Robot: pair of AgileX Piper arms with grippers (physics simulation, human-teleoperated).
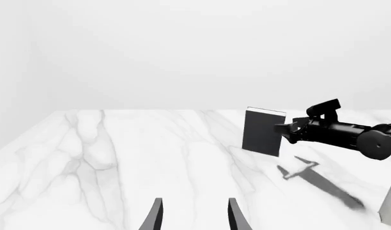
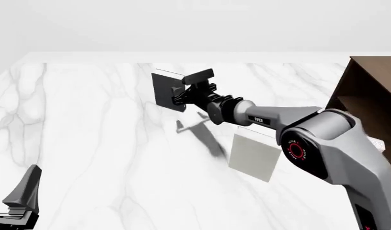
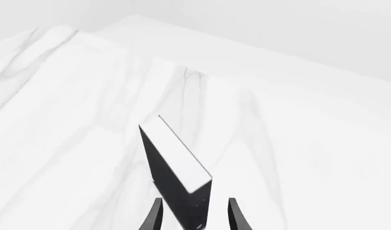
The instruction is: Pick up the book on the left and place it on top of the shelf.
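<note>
A dark book stands upright on a white marble table, well left of a brown wooden shelf at the table's right edge. The right end effector reaches the book's near edge, fingers spread either side of it in the wrist view; whether they grip it cannot be told. A pale grey book stands nearer, between the dark book and the shelf. The left end effector sits open, low over the table, well apart from the book.

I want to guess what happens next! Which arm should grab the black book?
The right. Its gripper already has its fingers on either side of the standing book, not shut yet. The left gripper waits far away.
</note>
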